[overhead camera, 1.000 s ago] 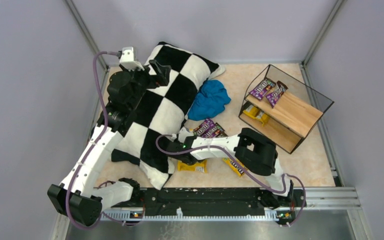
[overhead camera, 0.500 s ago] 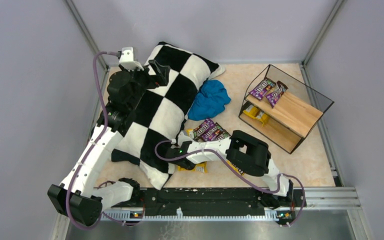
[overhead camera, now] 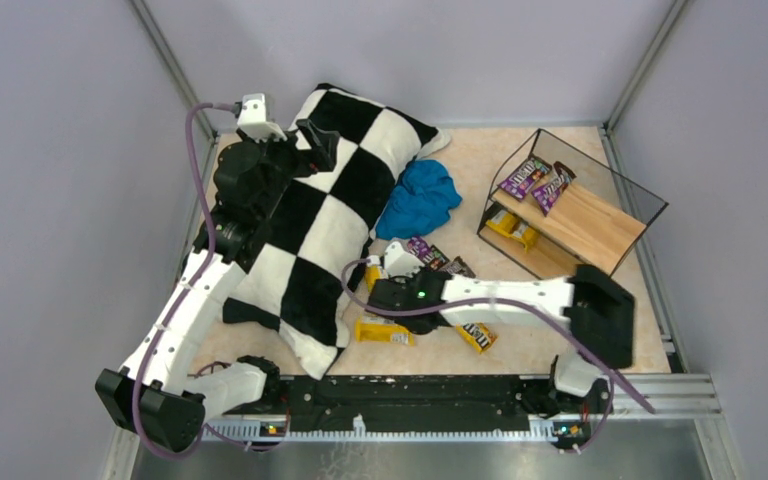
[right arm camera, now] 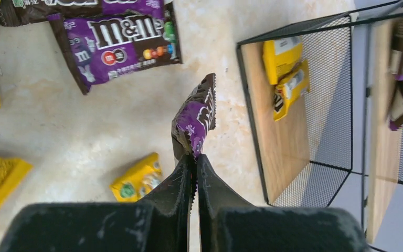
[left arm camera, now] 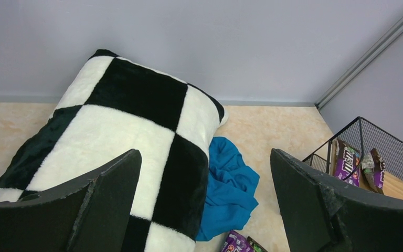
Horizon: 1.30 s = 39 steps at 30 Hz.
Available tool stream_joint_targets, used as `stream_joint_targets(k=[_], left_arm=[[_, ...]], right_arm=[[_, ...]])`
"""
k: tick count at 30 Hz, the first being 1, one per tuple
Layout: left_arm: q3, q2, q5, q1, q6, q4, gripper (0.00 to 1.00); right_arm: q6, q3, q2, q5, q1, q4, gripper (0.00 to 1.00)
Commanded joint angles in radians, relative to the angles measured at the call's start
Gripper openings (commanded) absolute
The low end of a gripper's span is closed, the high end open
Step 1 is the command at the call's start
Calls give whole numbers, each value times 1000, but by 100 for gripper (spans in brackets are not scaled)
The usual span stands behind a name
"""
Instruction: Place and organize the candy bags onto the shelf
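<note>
My right gripper (right arm camera: 195, 157) is shut on the edge of a purple M&M's packet (right arm camera: 195, 118) and holds it above the floor, left of the shelf (right arm camera: 278, 152). From above, this gripper (overhead camera: 445, 278) is between the floor packets and the shelf (overhead camera: 595, 225). Two purple packets (overhead camera: 535, 180) lie on the shelf's top board and yellow ones (overhead camera: 512, 228) on the lower board. Two purple packets (overhead camera: 422, 250) and three yellow packets (overhead camera: 384, 331) (overhead camera: 476, 336) lie on the floor. My left gripper (left arm camera: 204, 210) is open and empty, above the pillow.
A black-and-white checkered pillow (overhead camera: 330, 220) fills the left of the floor under my left arm. A blue cloth (overhead camera: 420, 198) lies crumpled between the pillow and the shelf. Grey walls close in the back and both sides.
My right arm has swung its elbow out to the right and its gripper has moved right, toward the shelf, with a purple packet in it. The left arm has not moved.
</note>
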Motion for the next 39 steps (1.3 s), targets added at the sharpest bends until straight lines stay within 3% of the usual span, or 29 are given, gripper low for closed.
stream_joint_targets(k=[1,6,9,11,19,25,30,33,36,39], left_arm=[[-2,-10,2,7,6,31,99],[-3,-7,27,7,-10,33,99],[-5,-2,38,7,-16,37,99],[-6,2,36,6,-17,37,99],[-5,9,52,6,-34,38,99],[-6,12,90,4,-42,40,98],[-3,8,104,4,-46,41,99],[-4,1,106,5,-46,44,99],[-6,-5,96,2,-40,43,99],[-8,-7,83,-2,-32,43,99]], right_arm=[[-177,-96,-295,-50,-17,138,0],[-281,-101,-599,-61,-41,161,0],[-491,-66,-731,-109,-43,149,0],[-546,-35,-795,-70,-44,118,0],[-928,-92,-998,103,-70,125,0],[-1083,-127,-1103,109,-137,225,0],[-1138,-153,-1088,93,-176,256,0],[-1141,-168,-1023,-25,-301,227,0],[-1169,-175,-972,-204,-575,244,0],[-1199,-192,-958,-373,-745,309,0]])
